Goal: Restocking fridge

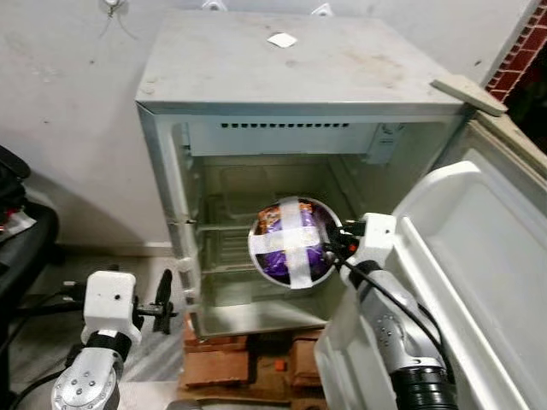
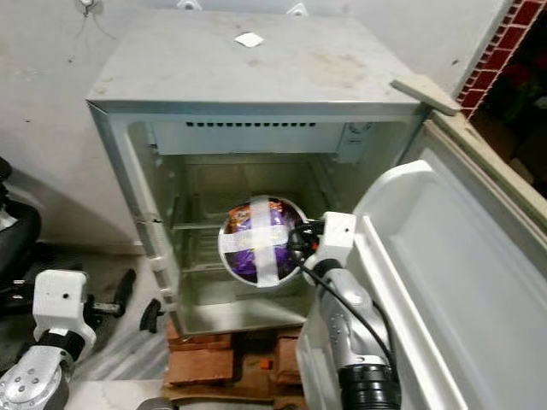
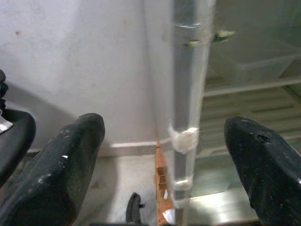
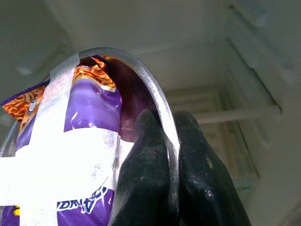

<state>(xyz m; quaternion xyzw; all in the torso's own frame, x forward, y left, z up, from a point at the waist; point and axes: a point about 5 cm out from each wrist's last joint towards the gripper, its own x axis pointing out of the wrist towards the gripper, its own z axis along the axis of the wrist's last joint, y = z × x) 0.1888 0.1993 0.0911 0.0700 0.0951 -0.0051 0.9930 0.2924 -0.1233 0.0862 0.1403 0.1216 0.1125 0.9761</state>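
A small grey fridge stands open, its door swung out to the right. My right gripper is shut on the rim of a steel bowl that holds a purple snack packet taped down with white tape. The bowl hangs tilted in front of the fridge's middle shelf. My left gripper is low at the left, open, beside the fridge's left front edge; its fingers hold nothing.
The fridge rests on red bricks. A dark seat is at the far left. A brick wall shows at the upper right. A white tag lies on the fridge top.
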